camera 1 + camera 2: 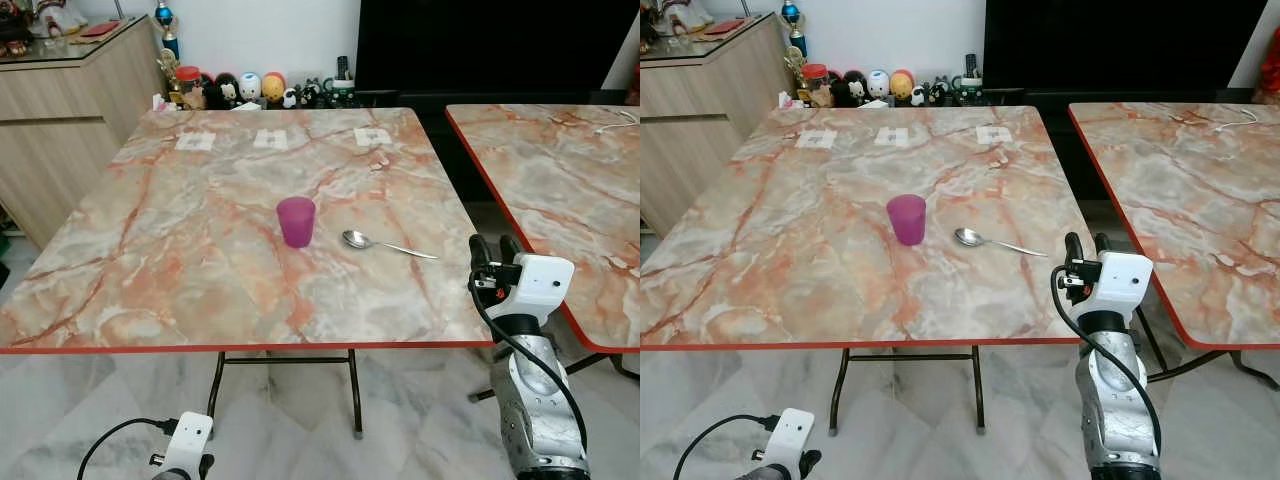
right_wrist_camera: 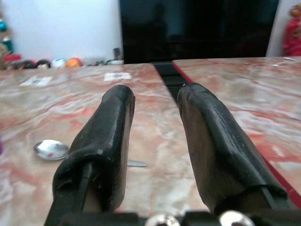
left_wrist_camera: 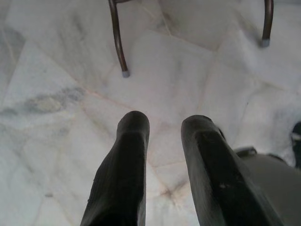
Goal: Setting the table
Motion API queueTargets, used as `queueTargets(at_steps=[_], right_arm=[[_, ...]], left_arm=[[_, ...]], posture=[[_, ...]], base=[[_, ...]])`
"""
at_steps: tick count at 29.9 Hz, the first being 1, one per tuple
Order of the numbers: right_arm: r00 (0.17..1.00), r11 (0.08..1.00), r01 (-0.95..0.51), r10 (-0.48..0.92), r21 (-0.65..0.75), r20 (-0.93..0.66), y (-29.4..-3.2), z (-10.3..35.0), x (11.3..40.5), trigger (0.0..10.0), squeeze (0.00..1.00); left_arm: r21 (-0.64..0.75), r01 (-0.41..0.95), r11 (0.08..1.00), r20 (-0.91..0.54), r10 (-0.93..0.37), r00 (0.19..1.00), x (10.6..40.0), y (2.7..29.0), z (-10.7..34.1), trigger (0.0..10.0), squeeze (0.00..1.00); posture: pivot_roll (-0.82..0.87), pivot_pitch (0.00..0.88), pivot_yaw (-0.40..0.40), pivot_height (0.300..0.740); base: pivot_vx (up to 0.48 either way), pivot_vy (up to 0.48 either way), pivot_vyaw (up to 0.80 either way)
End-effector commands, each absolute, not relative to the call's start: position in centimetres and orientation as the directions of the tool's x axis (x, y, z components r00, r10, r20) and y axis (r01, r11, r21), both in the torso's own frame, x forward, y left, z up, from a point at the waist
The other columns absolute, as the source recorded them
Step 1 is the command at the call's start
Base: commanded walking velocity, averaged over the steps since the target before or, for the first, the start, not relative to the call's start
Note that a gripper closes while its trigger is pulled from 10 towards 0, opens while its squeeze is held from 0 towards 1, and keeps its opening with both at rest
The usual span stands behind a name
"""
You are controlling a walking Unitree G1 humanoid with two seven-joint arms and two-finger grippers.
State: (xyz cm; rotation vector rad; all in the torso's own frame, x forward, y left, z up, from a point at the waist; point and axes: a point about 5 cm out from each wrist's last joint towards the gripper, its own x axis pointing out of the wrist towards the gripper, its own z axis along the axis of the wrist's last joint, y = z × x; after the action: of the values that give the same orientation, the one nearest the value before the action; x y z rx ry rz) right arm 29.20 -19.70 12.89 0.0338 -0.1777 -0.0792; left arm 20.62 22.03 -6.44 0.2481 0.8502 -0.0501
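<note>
A purple plastic cup (image 1: 296,221) stands upright near the middle of the marble-patterned table (image 1: 180,270). A metal spoon (image 1: 384,243) lies just to its right, bowl toward the cup, handle pointing right. My right gripper (image 1: 495,247) hovers at the table's front right corner, a short way right of the spoon handle, its fingers (image 2: 113,136) open with nothing between them. The spoon's bowl (image 2: 51,149) appears beyond the right fingers. My left gripper (image 3: 164,123) hangs low below the table's front edge, open over the floor.
A second marble table (image 1: 560,170) stands to the right across a narrow gap. Three white cards (image 1: 272,139) lie along the far edge. Small figurines (image 1: 250,88) line the wall behind, with a wooden cabinet (image 1: 60,120) at far left. Metal table legs (image 3: 118,42) stand on the tiled floor.
</note>
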Motion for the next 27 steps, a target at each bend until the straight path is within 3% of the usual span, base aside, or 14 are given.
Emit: queueTargets(at_steps=[1,17,22,27], right_arm=[[0.980,0.998,0.044,-0.051,0.041,0.191,-19.05,13.19,29.28,10.0,0.00],[0.980,0.999,0.018,-0.028,0.049,0.197,-18.63,13.12,29.24,10.0,0.00],[0.981,0.999,0.001,-0.011,0.052,0.194,-18.29,13.05,29.26,10.0,0.00],[0.981,0.998,-0.018,0.007,0.057,0.193,-18.22,13.15,29.32,10.0,0.00]], left_arm=[[0.197,0.156,0.968,-0.768,0.053,0.639,20.04,22.06,-6.80,10.0,0.00],[0.198,0.159,0.967,-0.767,0.052,0.639,20.10,22.07,-6.76,10.0,0.00],[0.198,0.155,0.968,-0.767,0.054,0.640,20.08,22.08,-6.77,10.0,0.00],[0.198,0.153,0.968,-0.767,0.056,0.639,20.05,22.08,-6.79,10.0,0.00]], posture=[[0.05,0.000,-0.001,0.740],[0.05,0.000,0.001,0.740],[0.05,0.000,-0.002,0.740],[0.05,0.000,-0.003,0.740]], base=[[0.000,0.000,0.80],[0.257,0.000,0.08],[0.303,0.000,0.76],[0.308,0.000,0.00]])
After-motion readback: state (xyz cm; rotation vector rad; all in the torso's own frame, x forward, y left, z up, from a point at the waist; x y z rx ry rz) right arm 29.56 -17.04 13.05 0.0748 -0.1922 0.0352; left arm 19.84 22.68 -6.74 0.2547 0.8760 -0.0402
